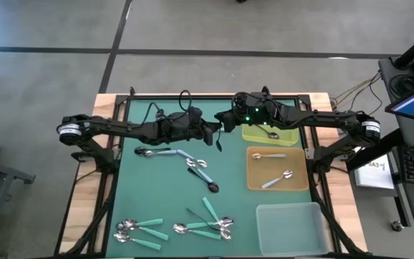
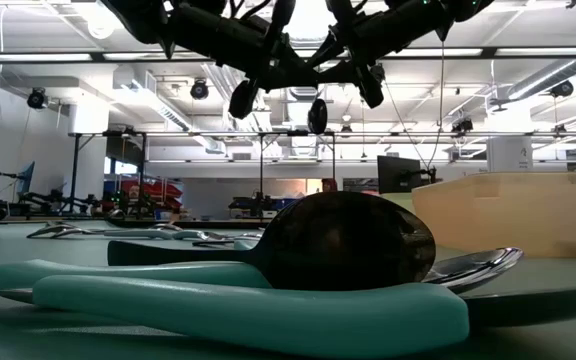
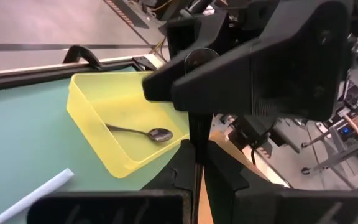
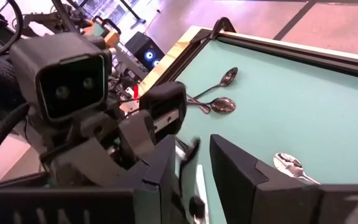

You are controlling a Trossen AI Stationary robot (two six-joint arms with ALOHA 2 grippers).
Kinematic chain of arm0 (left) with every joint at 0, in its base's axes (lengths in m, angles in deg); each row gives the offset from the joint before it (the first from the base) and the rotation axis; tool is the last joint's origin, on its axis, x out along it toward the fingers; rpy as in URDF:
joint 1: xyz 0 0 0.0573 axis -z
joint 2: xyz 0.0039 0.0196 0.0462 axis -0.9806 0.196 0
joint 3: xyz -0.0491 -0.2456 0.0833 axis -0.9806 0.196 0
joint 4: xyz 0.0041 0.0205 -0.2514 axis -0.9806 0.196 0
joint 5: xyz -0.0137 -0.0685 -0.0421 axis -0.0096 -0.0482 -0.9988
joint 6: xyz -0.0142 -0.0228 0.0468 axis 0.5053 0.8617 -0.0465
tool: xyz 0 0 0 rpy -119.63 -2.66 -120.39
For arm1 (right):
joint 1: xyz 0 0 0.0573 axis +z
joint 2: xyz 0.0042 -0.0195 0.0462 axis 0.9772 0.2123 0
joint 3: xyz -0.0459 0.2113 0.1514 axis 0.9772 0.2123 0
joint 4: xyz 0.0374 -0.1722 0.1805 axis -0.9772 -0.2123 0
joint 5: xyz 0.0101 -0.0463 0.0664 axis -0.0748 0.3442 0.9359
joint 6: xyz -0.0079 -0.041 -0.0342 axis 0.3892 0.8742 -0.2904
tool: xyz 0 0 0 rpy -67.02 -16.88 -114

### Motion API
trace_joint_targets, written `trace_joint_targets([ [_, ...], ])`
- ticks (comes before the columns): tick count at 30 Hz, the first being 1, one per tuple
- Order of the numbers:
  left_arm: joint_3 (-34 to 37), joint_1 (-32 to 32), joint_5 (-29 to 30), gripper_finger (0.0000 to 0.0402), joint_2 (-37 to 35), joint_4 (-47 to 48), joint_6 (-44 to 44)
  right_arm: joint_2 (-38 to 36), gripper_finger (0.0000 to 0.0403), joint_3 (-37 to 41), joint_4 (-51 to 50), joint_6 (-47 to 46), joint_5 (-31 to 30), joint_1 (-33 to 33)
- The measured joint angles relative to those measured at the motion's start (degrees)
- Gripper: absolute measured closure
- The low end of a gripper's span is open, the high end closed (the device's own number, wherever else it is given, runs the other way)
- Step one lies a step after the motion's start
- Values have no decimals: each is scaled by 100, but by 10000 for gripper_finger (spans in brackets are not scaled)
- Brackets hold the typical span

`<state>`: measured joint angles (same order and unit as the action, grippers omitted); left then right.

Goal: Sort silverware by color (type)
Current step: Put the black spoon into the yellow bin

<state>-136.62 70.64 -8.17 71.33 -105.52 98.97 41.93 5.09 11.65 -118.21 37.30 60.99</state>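
Note:
My left gripper (image 1: 215, 134) and my right gripper (image 1: 228, 124) meet nose to nose above the far middle of the green mat. A black-handled spoon (image 1: 220, 142) is between them, and my left gripper is shut on it. In the low view the spoon's bowl (image 2: 317, 115) hangs down, high over the table. My right gripper (image 4: 196, 171) is open. Its fingers stand on either side of the spoon (image 4: 199, 180), and I see no touch. Other spoons lie on the mat: light-blue ones (image 1: 167, 152) and teal ones (image 1: 205, 227). My left gripper pinches the black spoon's thin handle (image 3: 196, 155) between its two fingers. The fingers come level from the table's left and lie across the handle. The spoon is lifted clear of the table and hangs with its bowl down.
A yellow tray (image 1: 287, 138) at the far right holds one dark spoon (image 1: 270, 134). An orange tray (image 1: 254, 181) nearer holds two light-blue spoons. A clear tray (image 1: 293, 224) stands at the near right. More teal spoons (image 1: 141, 229) lie near left, and a dark spoon (image 1: 211, 188) lies mid-mat.

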Motion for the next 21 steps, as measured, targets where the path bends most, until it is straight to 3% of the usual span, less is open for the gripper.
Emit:
trace_joint_targets([
  [21, -232, -104, -87, 400, 134, 464, -155, 1, 316, -3, -317, 33, 169, -15],
])
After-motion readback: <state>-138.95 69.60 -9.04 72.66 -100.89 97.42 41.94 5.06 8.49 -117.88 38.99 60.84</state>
